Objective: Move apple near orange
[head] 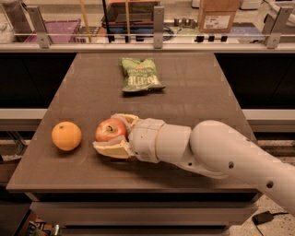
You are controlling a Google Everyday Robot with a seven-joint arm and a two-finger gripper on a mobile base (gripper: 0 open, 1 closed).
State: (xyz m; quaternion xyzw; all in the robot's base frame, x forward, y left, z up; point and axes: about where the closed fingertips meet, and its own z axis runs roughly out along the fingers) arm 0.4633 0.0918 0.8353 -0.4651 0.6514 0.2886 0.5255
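Robot gripper (105, 132) clamped on a red apple (111, 130) a little left of the table's (193, 92) middle, arm reaching in from the right edge, apple round with no clear long axis, stem direction unclear, orange (66, 135) just beside it toward the left edge, not touching, green snack bag (139, 75) near the back edge.

Setting read as a robotics test lab. A dark brown bench (193, 92) was fenced along its far edge by a clear barrier on metal posts (158, 25). Behind the barrier stood a cardboard box (218, 14) and a purple bin (53, 30). A white robot arm (230, 152) reached in over the near right corner. Its gripper (107, 133) lay a little left of the bench's middle, fingers closed around the apple (110, 129).
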